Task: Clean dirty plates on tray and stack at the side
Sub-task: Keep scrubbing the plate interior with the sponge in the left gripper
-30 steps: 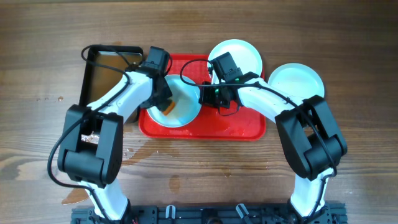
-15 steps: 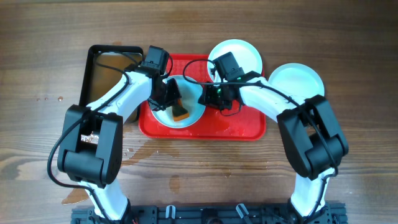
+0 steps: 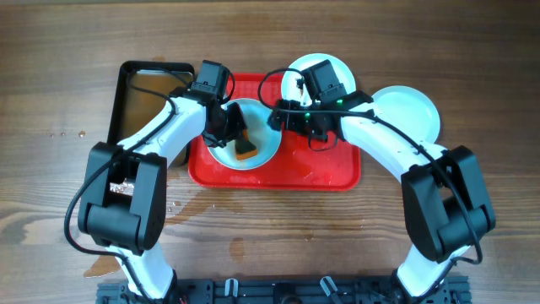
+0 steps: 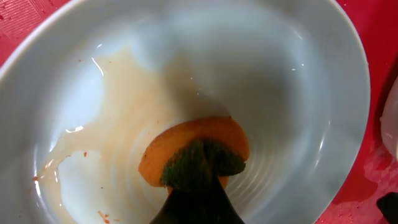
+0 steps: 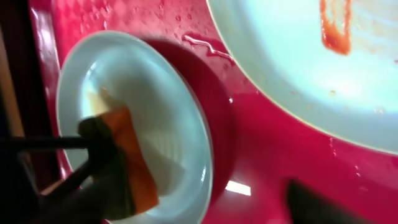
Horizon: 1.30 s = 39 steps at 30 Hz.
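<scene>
Left jaws pinch the sponge [image 3: 245,152], scrubbing the tray's [image 3: 329,171] 9 o'clock plate [image 3: 260,135]; right jaws open; sauce film [image 4: 121,99] needs wiping next.

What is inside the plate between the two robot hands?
An orange sponge with a dark green scrubby side, pinched by the left gripper, plus thin orange-brown smears. The bit of plate under the sponge is hidden.

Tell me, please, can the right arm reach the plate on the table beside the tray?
Probably yes: the table plate lies bare beside its forearm, only its left edge under the arm, though the right gripper sits by the sponged plate.
</scene>
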Available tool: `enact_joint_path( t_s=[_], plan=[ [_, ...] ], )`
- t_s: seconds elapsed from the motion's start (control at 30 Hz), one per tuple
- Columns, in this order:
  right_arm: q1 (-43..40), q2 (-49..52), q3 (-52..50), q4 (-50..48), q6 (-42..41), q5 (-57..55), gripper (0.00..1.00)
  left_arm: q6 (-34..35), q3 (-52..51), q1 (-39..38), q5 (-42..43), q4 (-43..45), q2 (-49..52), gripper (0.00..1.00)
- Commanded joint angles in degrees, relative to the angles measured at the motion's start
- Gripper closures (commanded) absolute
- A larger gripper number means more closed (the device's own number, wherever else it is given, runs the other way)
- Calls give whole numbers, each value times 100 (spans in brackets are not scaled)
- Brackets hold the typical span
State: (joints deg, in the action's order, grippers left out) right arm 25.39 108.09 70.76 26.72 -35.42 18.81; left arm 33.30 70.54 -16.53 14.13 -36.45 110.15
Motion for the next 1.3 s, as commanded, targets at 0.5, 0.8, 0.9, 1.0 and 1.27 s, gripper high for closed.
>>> enact_joint_path(
  t_s=[0.5, 0.8, 0.9, 1.0, 1.27],
  plan=[
    [13, -63, 15, 9, 76, -452, 0, -31, -22, 37, -4, 74, 11, 96],
    [13, -63, 15, 7, 76, -452, 0, -2116, 214, 369, 144, 35, 0, 96],
    [13, -63, 15, 9, 76, -452, 0, -1615, 212, 481, -321, 83, 0, 96],
    [13, -63, 15, 9, 76, -452, 0, -544, 212, 481, -933, 22, 0, 96],
    [13, -63, 15, 9, 76, -452, 0, -605, 212, 455, -282, 151, 0, 96]
  ],
)
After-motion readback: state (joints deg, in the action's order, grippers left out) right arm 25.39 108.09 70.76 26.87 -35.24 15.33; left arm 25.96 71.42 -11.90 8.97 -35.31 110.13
